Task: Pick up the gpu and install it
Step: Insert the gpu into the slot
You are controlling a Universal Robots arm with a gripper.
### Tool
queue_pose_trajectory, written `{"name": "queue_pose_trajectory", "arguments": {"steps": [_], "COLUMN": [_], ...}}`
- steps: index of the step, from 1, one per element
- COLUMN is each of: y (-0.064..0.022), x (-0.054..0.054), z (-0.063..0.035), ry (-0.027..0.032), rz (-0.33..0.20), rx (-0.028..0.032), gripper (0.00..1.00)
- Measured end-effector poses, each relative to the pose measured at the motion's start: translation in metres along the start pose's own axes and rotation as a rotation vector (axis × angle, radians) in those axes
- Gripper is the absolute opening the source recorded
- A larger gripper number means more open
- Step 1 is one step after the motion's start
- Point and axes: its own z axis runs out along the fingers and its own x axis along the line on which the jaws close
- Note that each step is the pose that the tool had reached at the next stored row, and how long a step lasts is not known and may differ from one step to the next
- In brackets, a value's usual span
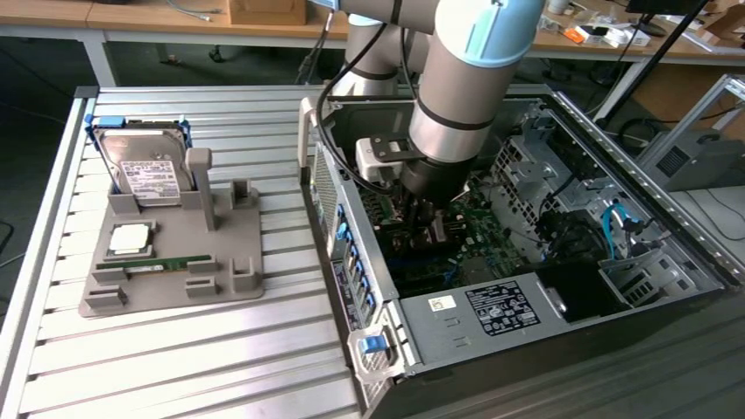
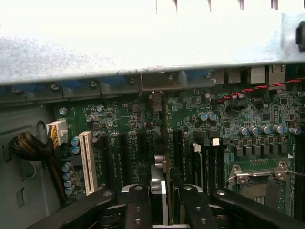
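Observation:
My gripper [image 1: 427, 225] is down inside the open computer case [image 1: 349, 262], just above the green motherboard [image 1: 487, 237]. In the wrist view the gripper [image 2: 164, 206] is shut on the gpu [image 2: 158, 183], a thin dark card with a silvery edge, seen edge-on between the two black fingers [image 2: 137, 207]. The card stands upright over the row of black expansion slots [image 2: 177, 152]. Its far end reaches toward the metal bracket opening [image 2: 159, 82] in the case's rear wall. Whether its lower edge is in a slot is hidden.
A white slot [image 2: 87, 162] and the processor socket [image 2: 259, 177] flank the card. Black cables [image 2: 28, 145] lie at the board's edge. Outside the case, a grey fixture [image 1: 174, 288] holds a hard drive [image 1: 146, 170], a processor chip [image 1: 131, 238] and a green memory stick [image 1: 163, 262].

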Motion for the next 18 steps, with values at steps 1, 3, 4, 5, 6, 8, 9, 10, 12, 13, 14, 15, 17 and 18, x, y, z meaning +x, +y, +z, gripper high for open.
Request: {"name": "queue_pose_trajectory", "arguments": {"steps": [1,3,4,5,6,8,9,10,12,13,14,15,17,18], "y": [0.0000,0.0000,0.0000,0.0000,0.0000,-0.0002,-0.0002,-0.0002,-0.0001,-0.0001,-0.0001,-0.0001,0.0000,0.0002], "x": [0.0000,0.0000,0.0000,0.0000,-0.0001,-0.0001,0.0000,-0.0001,-0.0001,-0.0001,0.0000,-0.0001,0.0000,0.0000], "z": [0.0001,0.0001,0.0001,0.0001,-0.0001,-0.0015,-0.0022,-0.0023,-0.0024,-0.0025,-0.0026,-0.0026,-0.0026,-0.0024], "ry": [-0.0001,-0.0002,-0.0002,-0.0002,-0.0001,0.0004,0.0009,0.0006,0.0006,0.0008,0.0010,0.0008,-0.0008,-0.0029], "rz": [0.000,0.000,0.000,0.000,0.000,0.000,0.000,0.000,0.000,0.000,0.000,0.000,0.001,0.002], "rx": [0.0000,0.0000,0.0000,0.0000,0.0002,0.0006,0.0003,0.0005,0.0005,0.0004,0.0004,0.0003,0.0000,-0.0001], "gripper": [0.27,0.27,0.27,0.27,0.27,0.27,0.27,0.27,0.27,0.27,0.27,0.27,0.27,0.27]}}
